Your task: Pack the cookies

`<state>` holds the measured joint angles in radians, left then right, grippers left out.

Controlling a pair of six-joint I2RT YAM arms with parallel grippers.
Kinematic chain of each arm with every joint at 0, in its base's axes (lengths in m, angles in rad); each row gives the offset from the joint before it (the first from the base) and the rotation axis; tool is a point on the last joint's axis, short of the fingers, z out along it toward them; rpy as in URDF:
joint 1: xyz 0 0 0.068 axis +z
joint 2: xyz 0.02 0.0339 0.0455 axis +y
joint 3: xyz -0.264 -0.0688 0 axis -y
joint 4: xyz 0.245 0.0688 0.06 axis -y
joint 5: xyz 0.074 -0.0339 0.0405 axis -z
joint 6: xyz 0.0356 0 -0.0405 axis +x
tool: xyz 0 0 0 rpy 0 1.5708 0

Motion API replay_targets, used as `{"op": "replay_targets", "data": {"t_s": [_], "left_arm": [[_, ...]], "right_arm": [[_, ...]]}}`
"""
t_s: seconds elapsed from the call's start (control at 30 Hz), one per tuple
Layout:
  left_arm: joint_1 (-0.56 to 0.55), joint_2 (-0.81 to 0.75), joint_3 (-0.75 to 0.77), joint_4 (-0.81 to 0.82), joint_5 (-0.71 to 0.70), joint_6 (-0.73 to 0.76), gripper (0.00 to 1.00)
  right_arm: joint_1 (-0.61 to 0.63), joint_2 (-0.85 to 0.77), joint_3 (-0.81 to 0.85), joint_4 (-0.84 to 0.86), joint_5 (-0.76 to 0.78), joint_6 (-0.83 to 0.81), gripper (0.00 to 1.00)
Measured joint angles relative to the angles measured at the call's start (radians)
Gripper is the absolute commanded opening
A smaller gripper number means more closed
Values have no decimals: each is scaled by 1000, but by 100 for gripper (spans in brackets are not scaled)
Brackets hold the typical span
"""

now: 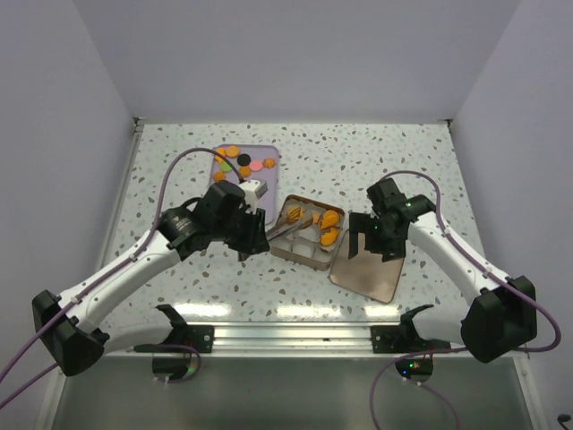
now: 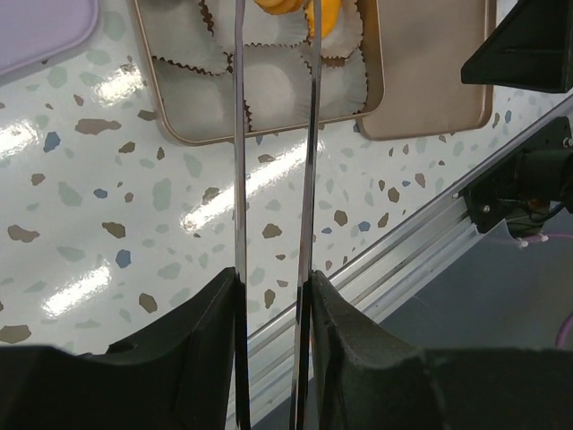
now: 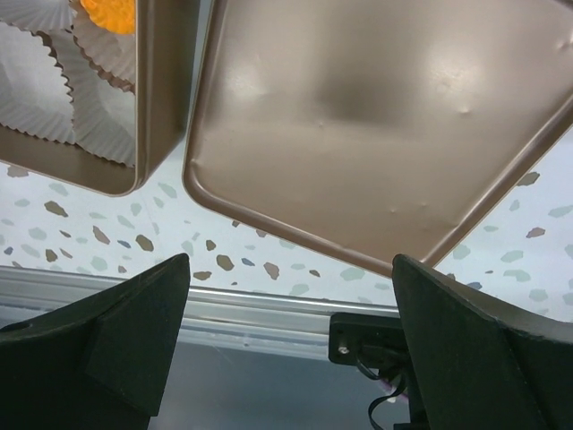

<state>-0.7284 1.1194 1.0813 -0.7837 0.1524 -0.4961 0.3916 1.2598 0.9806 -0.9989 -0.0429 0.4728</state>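
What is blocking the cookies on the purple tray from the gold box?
Nothing visible. The cookies lie on the tray, the open box beside it, its lid off on the other side. The tweezers in the left gripper reach over the box.

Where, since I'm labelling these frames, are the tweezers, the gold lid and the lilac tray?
tweezers (image 2: 238, 179): left wrist view, on the left blade.
gold lid (image 3: 376, 116): right wrist view, on its flat middle.
lilac tray (image 2: 40, 27): left wrist view, on its bare corner.
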Motion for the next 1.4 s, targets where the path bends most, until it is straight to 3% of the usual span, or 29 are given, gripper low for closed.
{"op": "replay_targets", "data": {"t_s": [0.33, 0.63, 0.97, 1.4], "left_arm": [[-58, 72, -19, 29, -103, -55, 29], [-69, 137, -19, 73, -114, -62, 31], [-98, 148, -19, 87, -116, -61, 42], [-99, 166, 38, 57, -135, -43, 47]], "right_arm": [[0, -3, -4, -20, 1, -29, 99], [0, 34, -2, -19, -1, -46, 99], [0, 58, 3, -18, 0, -55, 99], [0, 58, 3, -17, 4, -55, 99]]}}
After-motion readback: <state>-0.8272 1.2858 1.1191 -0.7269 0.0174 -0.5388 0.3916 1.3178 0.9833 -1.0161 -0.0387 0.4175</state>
